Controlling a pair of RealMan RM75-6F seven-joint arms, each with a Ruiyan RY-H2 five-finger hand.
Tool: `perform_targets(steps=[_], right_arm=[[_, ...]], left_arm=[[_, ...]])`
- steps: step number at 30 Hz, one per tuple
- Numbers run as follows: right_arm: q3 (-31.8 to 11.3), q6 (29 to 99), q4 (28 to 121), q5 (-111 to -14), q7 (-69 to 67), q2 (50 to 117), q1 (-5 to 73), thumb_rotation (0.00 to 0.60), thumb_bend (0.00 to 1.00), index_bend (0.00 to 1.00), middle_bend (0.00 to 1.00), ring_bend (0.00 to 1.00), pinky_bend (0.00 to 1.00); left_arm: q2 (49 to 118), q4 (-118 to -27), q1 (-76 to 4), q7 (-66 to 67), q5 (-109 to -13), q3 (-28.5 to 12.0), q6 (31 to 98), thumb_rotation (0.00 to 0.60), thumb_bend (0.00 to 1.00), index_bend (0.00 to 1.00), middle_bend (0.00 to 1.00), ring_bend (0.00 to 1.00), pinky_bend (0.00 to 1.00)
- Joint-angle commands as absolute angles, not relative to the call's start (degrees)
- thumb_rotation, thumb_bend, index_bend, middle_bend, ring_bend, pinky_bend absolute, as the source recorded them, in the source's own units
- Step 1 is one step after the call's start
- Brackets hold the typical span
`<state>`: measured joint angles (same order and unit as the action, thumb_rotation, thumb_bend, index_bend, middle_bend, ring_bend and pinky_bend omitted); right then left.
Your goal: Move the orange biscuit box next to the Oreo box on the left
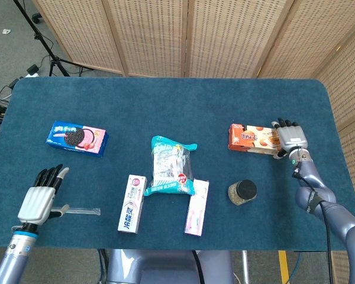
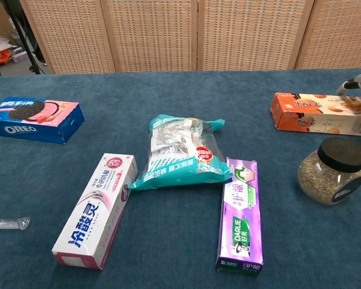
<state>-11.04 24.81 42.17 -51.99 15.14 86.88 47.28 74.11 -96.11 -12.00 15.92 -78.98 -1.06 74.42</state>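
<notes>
On the blue-carpeted table (image 1: pixel 165 100) lie one orange biscuit box (image 1: pixel 252 139), one Oreo box (image 1: pixel 77 138), two toothpaste boxes, one teal snack bag (image 1: pixel 170 166), one glass jar (image 1: pixel 242 192) and one clear plastic-wrapped stick (image 1: pixel 77 210). The orange biscuit box sits flat on the right side of the table, well apart from the Oreo box, which lies flat on the far left. The right hand (image 1: pixel 289 137) is at the right end of the orange biscuit box, its fingers lying over that end and touching it; whether they actually clamp the box cannot be told from either view, as the chest view catches only a sliver of the hand at the frame edge. The left hand (image 1: pixel 41 198) hovers over the near left corner of the table with its fingers straight and apart, holding nothing, just beside the end of the plastic-wrapped stick. The teal snack bag lies in the middle of the table. The white and pink toothpaste box (image 1: pixel 133 203) lies near its left lower corner, and the purple Darlie toothpaste box (image 2: pixel 240 214) lies at its right lower corner, touching or nearly touching the bag. The glass jar, with a black lid and filled with greyish-green grains, stands upright in front of the orange biscuit box, near it but apart.
</notes>
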Motion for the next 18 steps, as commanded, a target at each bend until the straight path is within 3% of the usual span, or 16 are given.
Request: perform_targets(steps=[1,3,6,18], right_arm=[[-11.1,27.9,41.6,-52.7,14.7,88.0,46.8,0.6,0.07,0.33,0.2,0.14,0.3],[-11.3,29.7,41.3,-53.2,14.2,88.6,46.4,0.6,0.1,0.42,0.3,0.25,0.37],[-11.4,31.5,40.8,-54.0,13.7,89.4,46.1,0.6,0.13,0.49,0.38,0.31,0.41],[-12.0,33.2,43.5,-55.0,14.0,88.2,45.9,0.6,0.13,0.53,0.42,0.31,0.42]], left_arm=[[74.1,-96.2,-12.0,15.8,-79.1,-1.0,74.4,0.6,0.21,0.0,0.0,0.0,0.0],[74.1,-96.2,-12.0,15.7,-79.2,-0.9,74.4,0.6,0.21,0.0,0.0,0.0,0.0],[74.0,-96.3,-12.0,15.6,-79.3,-0.9,74.5,0.6,0.22,0.0,0.0,0.0,0.0],[74.0,-96.6,-12.1,15.4,-79.6,-0.6,74.3,0.6,0.22,0.0,0.0,0.0,0.0]])
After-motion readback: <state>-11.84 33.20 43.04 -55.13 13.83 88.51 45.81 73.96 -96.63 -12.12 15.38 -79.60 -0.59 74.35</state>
